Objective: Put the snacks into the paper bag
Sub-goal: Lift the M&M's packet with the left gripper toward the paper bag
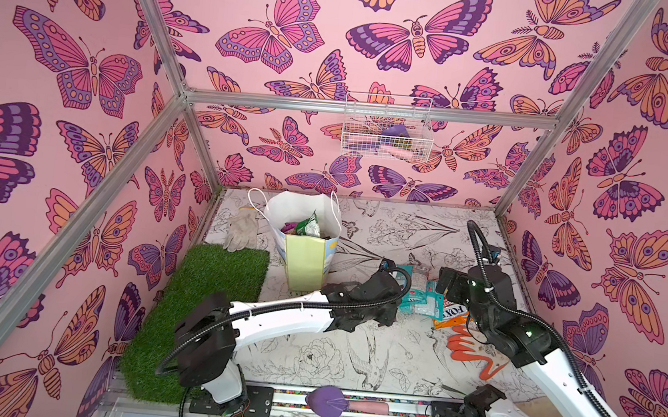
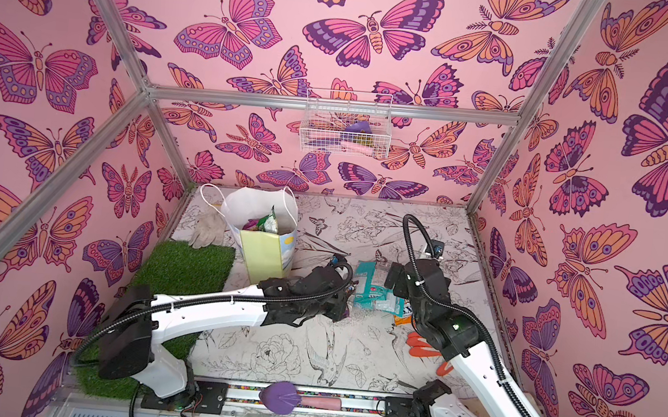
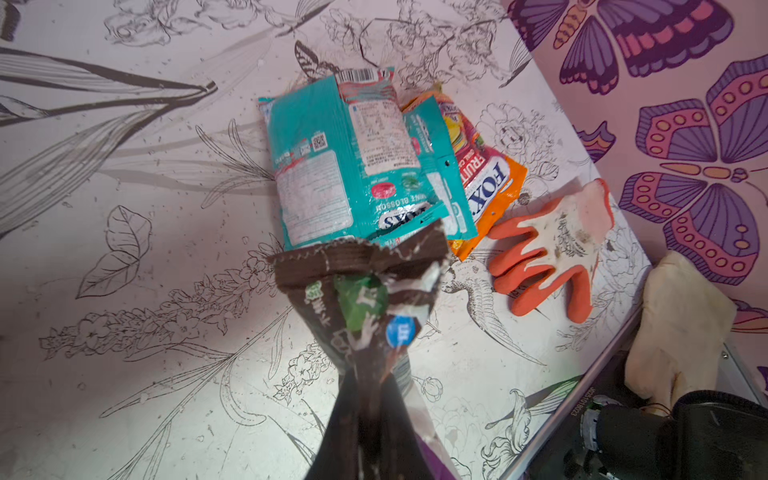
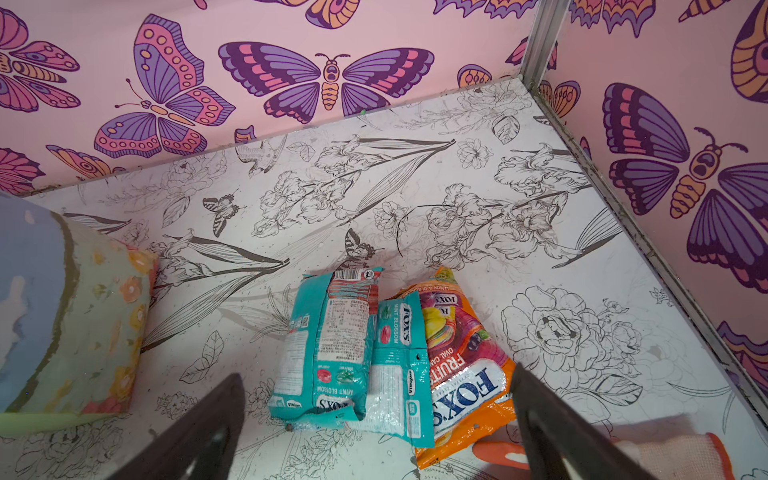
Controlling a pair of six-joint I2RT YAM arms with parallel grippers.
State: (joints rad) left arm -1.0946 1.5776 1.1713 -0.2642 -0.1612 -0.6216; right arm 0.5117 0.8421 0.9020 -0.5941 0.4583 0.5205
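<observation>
In a top view, the paper bag (image 1: pixel 304 265) stands rear left; clear its rim on approach. Left wrist view: left gripper (image 3: pixel 374 440) pinches the M&M's packet (image 3: pixel 357 299); release only inside. Right wrist view: right gripper (image 4: pixel 376 374), spread, hangs over the teal packets (image 4: pixel 328 345).

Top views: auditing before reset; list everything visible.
paper bag: 1, yellow-green, back left
packets in it: count unclear, green, purple
teal packets: 2, right of centre
orange Fox's bag: 1, touching them
M&M's packet: 1, brown, held
orange-and-grey glove: 1, right side
grey-white glove: 1, beside bag
grass mat: 1, green, front left
wire basket: 1, white, back wall
purple tool: 1, front rail
left end effector: shut on M&M's packet
right end effector: open, over teal packets
</observation>
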